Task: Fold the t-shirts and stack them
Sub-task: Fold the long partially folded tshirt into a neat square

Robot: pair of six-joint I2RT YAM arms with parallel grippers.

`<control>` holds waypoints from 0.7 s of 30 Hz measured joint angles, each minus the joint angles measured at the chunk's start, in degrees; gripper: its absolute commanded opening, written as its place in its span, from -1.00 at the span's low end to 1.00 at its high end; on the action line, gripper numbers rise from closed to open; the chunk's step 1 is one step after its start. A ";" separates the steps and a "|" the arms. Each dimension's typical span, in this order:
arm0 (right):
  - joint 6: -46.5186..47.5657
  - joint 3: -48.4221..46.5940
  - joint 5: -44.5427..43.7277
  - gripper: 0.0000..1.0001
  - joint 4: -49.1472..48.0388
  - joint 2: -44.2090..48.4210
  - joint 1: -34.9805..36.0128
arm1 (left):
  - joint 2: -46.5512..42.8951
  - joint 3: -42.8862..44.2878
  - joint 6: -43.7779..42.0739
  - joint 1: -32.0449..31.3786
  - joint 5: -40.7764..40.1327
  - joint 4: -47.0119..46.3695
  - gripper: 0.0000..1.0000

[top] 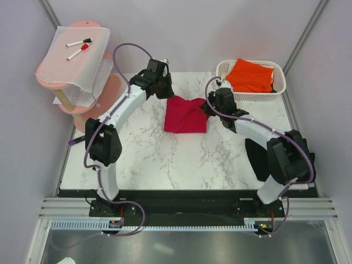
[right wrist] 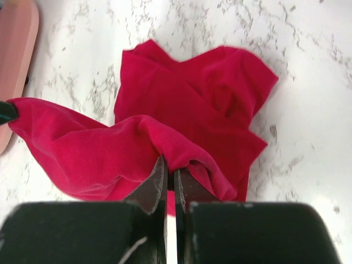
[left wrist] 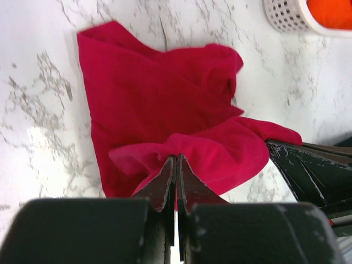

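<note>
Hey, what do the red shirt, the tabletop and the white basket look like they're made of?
Red shirt: soft matte fabric, likely cotton knit; it drapes and creases. Tabletop: smooth marble-look surface with grey veins, stone or laminate unclear. White basket: likely moulded plastic, given its perforated walls.

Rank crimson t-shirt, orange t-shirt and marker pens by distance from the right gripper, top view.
From the right gripper:
1. crimson t-shirt: clamped in it, on its left.
2. orange t-shirt: in the basket, back right.
3. marker pens: on the white sheet, far back left.
</note>
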State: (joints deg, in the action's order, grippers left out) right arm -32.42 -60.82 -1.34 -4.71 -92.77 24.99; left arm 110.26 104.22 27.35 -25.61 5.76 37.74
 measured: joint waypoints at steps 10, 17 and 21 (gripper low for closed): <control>0.90 -15.30 -0.46 -0.72 -4.68 -21.07 -4.24 | 18.51 17.20 -0.44 3.80 -0.87 0.72 -0.69; 1.70 -24.68 -4.28 0.96 -6.36 -29.99 -6.14 | 26.93 23.12 -0.50 6.25 -0.90 1.51 1.00; 3.63 -24.02 -6.56 0.96 -9.35 -29.16 -6.73 | 25.46 20.22 -0.46 6.95 -1.55 0.90 1.00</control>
State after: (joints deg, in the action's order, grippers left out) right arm -28.80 -84.84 -7.90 -14.06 -121.93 18.26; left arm 135.72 124.44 26.89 -18.65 4.21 38.63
